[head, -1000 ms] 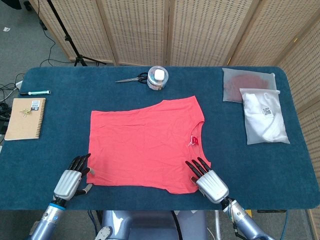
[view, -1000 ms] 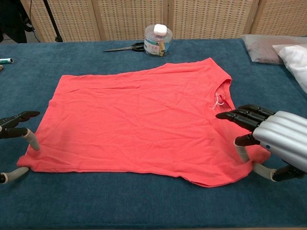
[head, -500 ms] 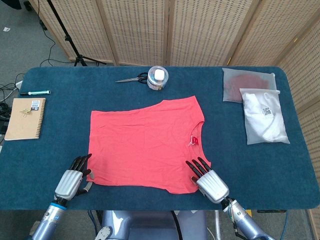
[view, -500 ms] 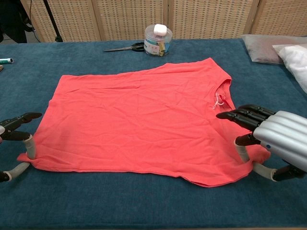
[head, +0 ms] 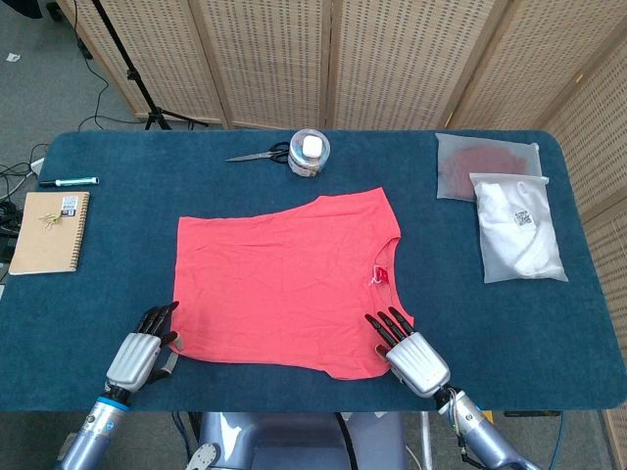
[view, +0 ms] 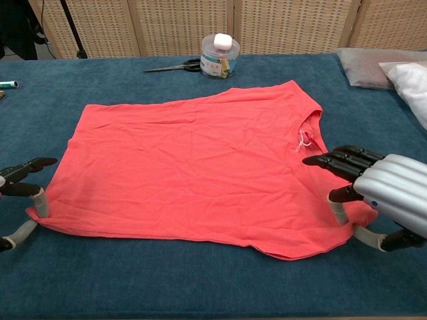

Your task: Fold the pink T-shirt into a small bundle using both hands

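One pink T-shirt [head: 284, 281], spread flat across the middle of the blue table [head: 118, 206], neckline toward the robot's right, hem toward its left; near edge lies between the two hands.

Left hand [head: 140, 351]: at the shirt's near left corner, palm down, dark fingertips [view: 41, 162] extended toward the cloth; in the chest view the thumb touches the hem corner; whether any cloth is actually pinched cannot be told.

Right hand [head: 411, 354]: at the near right corner by the sleeve, fingers [view: 333, 160] stretched out over the fabric, thumb against the outer side of the shirt's edge; grasp likewise cannot be told.

Other items: scissors [head: 257, 154] and a round clear container with white lid [head: 310, 152], side by side at the far edge; two packaged garments in plastic bags, one reddish [head: 485, 164], one white [head: 519, 230], at far right, overlapping; spiral notebook [head: 49, 231] and a marker pen [head: 69, 181] at far left; woven folding screens [head: 392, 59] behind the table.
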Robot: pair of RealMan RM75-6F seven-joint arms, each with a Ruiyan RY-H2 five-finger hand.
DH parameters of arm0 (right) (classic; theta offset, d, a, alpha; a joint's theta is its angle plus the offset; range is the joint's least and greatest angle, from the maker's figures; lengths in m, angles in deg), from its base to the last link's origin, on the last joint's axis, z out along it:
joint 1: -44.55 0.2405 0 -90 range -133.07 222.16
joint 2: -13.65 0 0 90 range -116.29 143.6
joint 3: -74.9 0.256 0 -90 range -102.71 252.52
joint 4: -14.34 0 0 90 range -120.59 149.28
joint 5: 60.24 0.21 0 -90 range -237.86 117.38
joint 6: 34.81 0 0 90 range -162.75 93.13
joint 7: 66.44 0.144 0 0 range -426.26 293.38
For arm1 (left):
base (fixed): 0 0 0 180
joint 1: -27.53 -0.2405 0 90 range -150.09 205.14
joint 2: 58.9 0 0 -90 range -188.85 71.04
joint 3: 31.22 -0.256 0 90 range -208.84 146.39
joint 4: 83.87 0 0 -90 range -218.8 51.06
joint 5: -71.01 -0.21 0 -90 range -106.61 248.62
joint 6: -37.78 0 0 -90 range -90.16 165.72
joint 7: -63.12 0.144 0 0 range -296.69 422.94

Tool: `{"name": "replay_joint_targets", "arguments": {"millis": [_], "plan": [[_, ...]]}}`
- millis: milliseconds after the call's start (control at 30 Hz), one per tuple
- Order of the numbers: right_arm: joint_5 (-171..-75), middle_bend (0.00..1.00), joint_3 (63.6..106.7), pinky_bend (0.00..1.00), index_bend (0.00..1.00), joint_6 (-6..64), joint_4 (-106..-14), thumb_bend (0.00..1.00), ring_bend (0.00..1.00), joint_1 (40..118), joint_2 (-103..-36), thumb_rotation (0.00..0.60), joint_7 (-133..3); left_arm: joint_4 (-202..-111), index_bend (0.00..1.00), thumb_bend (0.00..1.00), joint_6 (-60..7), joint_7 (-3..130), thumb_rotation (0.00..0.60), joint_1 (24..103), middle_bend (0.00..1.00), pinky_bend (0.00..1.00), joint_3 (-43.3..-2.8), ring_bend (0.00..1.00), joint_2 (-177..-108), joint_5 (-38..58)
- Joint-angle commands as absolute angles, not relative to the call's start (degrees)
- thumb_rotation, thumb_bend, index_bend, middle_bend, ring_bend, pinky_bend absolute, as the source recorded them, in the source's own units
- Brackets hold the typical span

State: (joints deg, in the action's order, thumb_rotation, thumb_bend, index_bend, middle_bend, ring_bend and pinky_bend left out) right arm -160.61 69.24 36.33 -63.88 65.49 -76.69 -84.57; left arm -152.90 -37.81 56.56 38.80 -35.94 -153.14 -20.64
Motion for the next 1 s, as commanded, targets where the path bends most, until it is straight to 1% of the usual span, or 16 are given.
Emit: {"name": "replay_joint_targets", "arguments": {"millis": [33, 133, 300, 367, 433, 533, 667, 733, 1000], "plan": [[-160.7, 0.04, 69.1, 0.00, 0.57, 36.4, -64.0, 0.52, 0.00, 65.4, -76.6, 0.600, -84.4, -153.0, 0.68, 0.63, -38.1, 56.4, 0.600, 38.8, 0.00, 0.00, -36.0, 0.00, -153.0, -20.8], [-161.0, 0.05, 68.9, 0.00, 0.59, 36.6, -64.2, 0.52, 0.00, 65.5, -76.4, 0.600, -83.8, -153.1, 0.71, 0.64, -38.3, 56.4, 0.600, 38.8, 0.00, 0.00, -36.2, 0.00, -152.7, -21.1], [-162.6, 0.07, 68.2, 0.00, 0.64, 37.8, -65.4, 0.52, 0.00, 65.6, -75.4, 0.600, -81.9, -154.2, 0.72, 0.64, -39.5, 55.9, 0.600, 38.8, 0.00, 0.00, -36.8, 0.00, -151.0, -22.3], [-165.5, 0.08, 66.8, 0.00, 0.65, 38.9, -67.1, 0.52, 0.00, 66.3, -73.5, 0.600, -79.8, -155.6, 0.72, 0.64, -42.0, 55.6, 0.600, 38.7, 0.00, 0.00, -37.7, 0.00, -148.9, -24.8], [-167.0, 0.08, 66.1, 0.00, 0.65, 39.3, -67.9, 0.52, 0.00, 66.8, -72.3, 0.600, -78.9, -156.3, 0.72, 0.64, -43.2, 55.7, 0.600, 38.6, 0.00, 0.00, -38.3, 0.00, -147.8, -26.2], [-169.6, 0.09, 64.5, 0.00, 0.65, 39.2, -69.7, 0.52, 0.00, 67.8, -70.1, 0.600, -77.6, -156.5, 0.72, 0.64, -47.1, 57.5, 0.600, 38.2, 0.00, 0.00, -39.4, 0.00, -146.4, -30.0], [-172.1, 0.09, 62.6, 0.00, 0.66, 39.0, -71.5, 0.52, 0.00, 68.8, -67.7, 0.600, -75.9, -157.4, 0.72, 0.64, -50.0, 57.6, 0.600, 37.4, 0.00, 0.00, -40.9, 0.00, -145.0, -32.7], [-174.9, 0.10, 60.9, 0.00, 0.66, 39.5, -72.0, 0.52, 0.00, 69.4, -66.0, 0.600, -75.1, -158.6, 0.72, 0.64, -51.6, 57.9, 0.600, 36.8, 0.00, 0.00, -42.5, 0.00, -143.5, -34.8], [-180.3, 0.11, 57.4, 0.00, 0.67, 40.9, -72.9, 0.52, 0.00, 69.4, -63.0, 0.600, -75.1, -161.2, 0.72, 0.67, -53.9, 58.3, 0.600, 35.8, 0.00, 0.00, -45.6, 0.00, -140.5, -38.9]]}}
